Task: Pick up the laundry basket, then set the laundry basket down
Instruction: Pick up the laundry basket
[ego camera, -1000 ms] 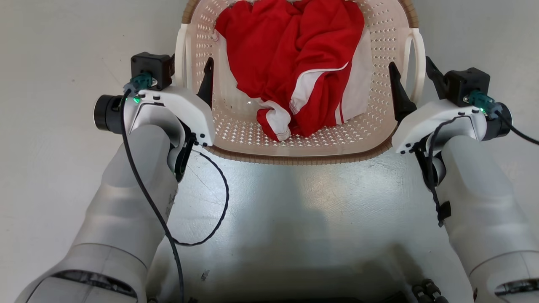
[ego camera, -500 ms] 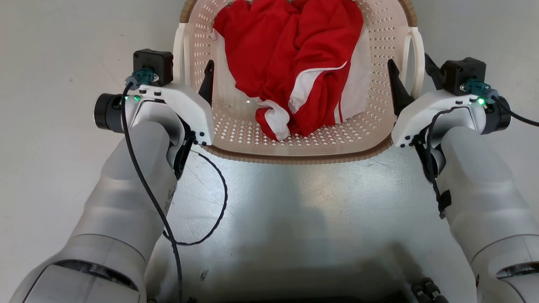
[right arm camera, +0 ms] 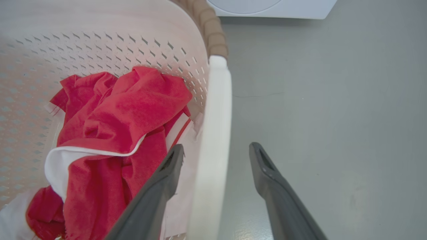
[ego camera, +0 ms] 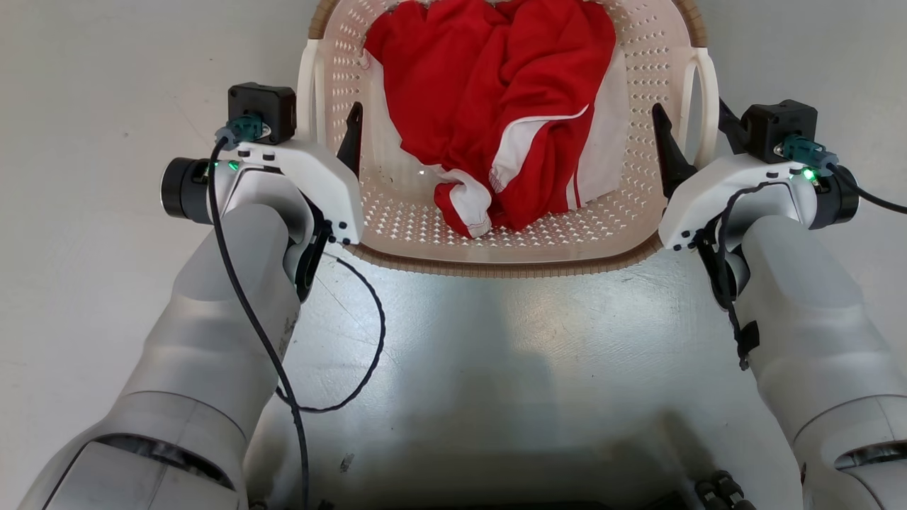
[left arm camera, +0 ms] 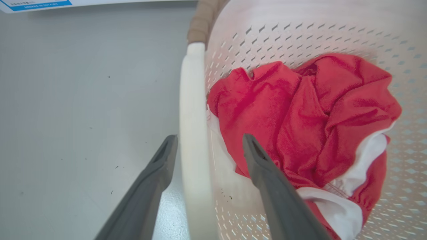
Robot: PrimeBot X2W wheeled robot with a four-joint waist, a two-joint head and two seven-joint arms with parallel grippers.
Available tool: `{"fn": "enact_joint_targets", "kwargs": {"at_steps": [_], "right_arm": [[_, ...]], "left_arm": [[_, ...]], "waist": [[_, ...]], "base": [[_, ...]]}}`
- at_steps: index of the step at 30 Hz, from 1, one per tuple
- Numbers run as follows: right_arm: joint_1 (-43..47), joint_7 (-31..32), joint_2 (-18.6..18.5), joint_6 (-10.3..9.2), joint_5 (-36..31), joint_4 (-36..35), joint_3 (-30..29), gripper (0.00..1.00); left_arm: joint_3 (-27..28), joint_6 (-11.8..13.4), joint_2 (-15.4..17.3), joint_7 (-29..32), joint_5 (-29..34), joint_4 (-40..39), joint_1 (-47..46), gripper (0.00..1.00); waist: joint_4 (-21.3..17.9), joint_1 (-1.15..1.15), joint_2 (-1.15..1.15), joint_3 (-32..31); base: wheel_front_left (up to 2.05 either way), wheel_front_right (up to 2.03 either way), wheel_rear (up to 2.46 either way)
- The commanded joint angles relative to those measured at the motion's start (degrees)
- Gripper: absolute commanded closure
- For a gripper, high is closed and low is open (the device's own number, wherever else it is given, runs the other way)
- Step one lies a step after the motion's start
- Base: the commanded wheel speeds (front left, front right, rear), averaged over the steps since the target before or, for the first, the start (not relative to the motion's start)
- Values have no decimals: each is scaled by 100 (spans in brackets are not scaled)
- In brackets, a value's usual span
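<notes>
The cream perforated laundry basket [ego camera: 496,268] with a brown rim sits on the grey floor straight ahead, with a red and white garment [ego camera: 489,92] lying in it. My left gripper [ego camera: 319,117] is open and straddles the basket's left white handle [left arm camera: 191,116], one finger inside the basket and one outside. In the left wrist view my left gripper [left arm camera: 210,137] has the handle between its fingers, close to the outer one. My right gripper [ego camera: 689,108] is open astride the right white handle [right arm camera: 215,110]. In the right wrist view my right gripper [right arm camera: 217,146] shows that handle nearer its inner finger.
The shiny grey floor [ego camera: 496,368] lies just below the basket's near rim. A loose black cable [ego camera: 368,340] hangs from my left arm. A white washer [right arm camera: 267,6] stands beyond the basket, and a white panel with a blue label [left arm camera: 33,4] lies at the far left.
Both grippers have stayed almost still at the basket's handles. Their jaws stay open, and the basket has hardly shifted.
</notes>
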Motion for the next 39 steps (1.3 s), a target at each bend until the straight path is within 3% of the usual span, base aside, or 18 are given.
{"fn": "enact_joint_targets", "kwargs": {"at_steps": [1, 2, 3, 11, 22, 31, 39], "right_arm": [[166, -62, 95, 34, 1, -30, 82, 10], [166, -62, 95, 34, 15, -24, 97, 88], [167, -62, 95, 34, 44, 2, 150, 100], [190, -62, 95, 34, 131, 51, 203, 100], [333, -39, 95, 34, 369, 469, 624, 100], [666, 390, 95, 34, 904, 626, 1233, 100], [1061, 1196, 95, 34, 1329, 690, 1865, 100]], "left_arm": [[52, 42, 133, -28, -74, -74, 30, 0], [40, 37, 133, -28, -90, -87, 35, 0], [18, 1, 133, -28, -118, -81, 45, 100], [-108, 66, 133, -29, -194, -159, 115, 100], [-399, 103, 133, -12, -639, -18, 490, 100], [-561, 135, 133, 170, -1014, 171, 902, 100], [-763, 63, 133, 791, -1351, 310, 1501, 100]], "waist": [[7, 0, 0, -4], [13, 0, 0, -6], [18, 0, 0, -11], [-5, 0, 0, -75], [-35, 0, 0, -646], [-128, 0, 0, -1491], [-273, 0, 0, -2831]], "base": [[0, 0, 0], [0, 0, 0], [0, 0, 0], [0, 0, 0], [0, 0, 0], [0, 0, 0], [0, 0, 0]]}}
